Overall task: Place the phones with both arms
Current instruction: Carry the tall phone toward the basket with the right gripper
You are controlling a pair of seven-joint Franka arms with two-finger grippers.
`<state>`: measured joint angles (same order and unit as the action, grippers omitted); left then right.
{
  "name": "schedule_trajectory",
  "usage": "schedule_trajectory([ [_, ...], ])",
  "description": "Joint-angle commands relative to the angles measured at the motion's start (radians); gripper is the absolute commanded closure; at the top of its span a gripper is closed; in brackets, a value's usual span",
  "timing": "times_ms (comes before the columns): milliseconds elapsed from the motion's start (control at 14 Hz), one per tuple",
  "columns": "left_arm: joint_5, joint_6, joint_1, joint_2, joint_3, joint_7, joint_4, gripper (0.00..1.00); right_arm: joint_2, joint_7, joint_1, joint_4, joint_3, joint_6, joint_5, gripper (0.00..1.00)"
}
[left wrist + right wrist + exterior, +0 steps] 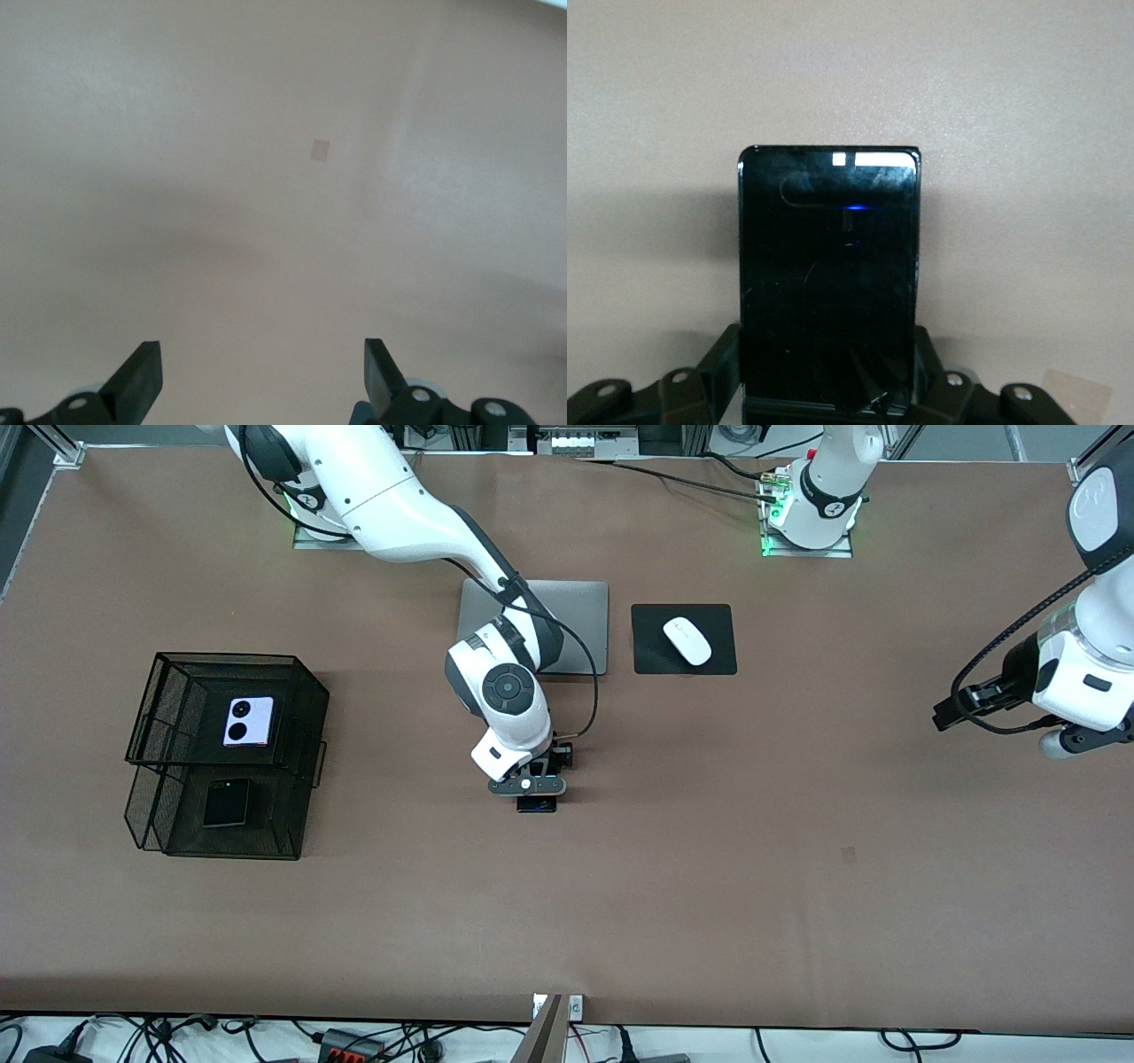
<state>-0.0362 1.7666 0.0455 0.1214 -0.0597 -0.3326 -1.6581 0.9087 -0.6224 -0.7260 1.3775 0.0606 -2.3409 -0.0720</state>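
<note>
Brown matting covers the table, where we see the black wire-mesh two-tier basket at nine o'clock holding the squarish lilac phone with two black circles on its upper tier and the squarish black phone below. Near centre, the right gripper is clenched on the long black slab phone above the mat, while at three o'clock the waiting left gripper hangs released, fingers spread wide.

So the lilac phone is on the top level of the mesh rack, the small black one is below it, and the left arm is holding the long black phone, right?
Not quite: the right end effector holds the long black phone, as the right wrist view shows. The left end effector is open and empty. The lilac phone does sit on the mesh rack top level, the small black phone below.
</note>
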Motion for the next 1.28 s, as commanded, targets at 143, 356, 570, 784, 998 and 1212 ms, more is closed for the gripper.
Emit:
schedule_trajectory([
  [143, 0.024, 0.042, -0.007, -0.034, 0.006, 0.027, -0.058, 0.0, -0.028, 0.0, 0.008, -0.025, 0.008, 0.038, -0.009, 0.74],
  [356, 0.027, 0.04, -0.007, -0.037, 0.005, 0.035, -0.045, 0.0, -0.12, -0.005, 0.078, -0.037, 0.01, 0.127, -0.015, 0.74],
  [570, 0.027, 0.028, 0.002, -0.039, 0.005, 0.044, -0.045, 0.0, -0.224, 0.091, 0.175, -0.002, 0.041, 0.283, -0.003, 0.74],
  [784, 0.029, 0.011, 0.004, -0.048, 0.006, 0.087, -0.049, 0.0, -0.345, 0.199, 0.296, 0.102, 0.042, 0.333, -0.003, 0.74],
  [998, 0.032, 0.135, -0.001, -0.104, 0.008, 0.129, -0.161, 0.0, -0.454, 0.378, 0.379, 0.222, 0.045, 0.353, 0.0, 0.74],
  [1212, 0.029, 0.154, -0.015, -0.124, 0.014, 0.128, -0.181, 0.0, -0.559, 0.518, 0.456, 0.319, 0.053, 0.362, 0.001, 0.74],
])
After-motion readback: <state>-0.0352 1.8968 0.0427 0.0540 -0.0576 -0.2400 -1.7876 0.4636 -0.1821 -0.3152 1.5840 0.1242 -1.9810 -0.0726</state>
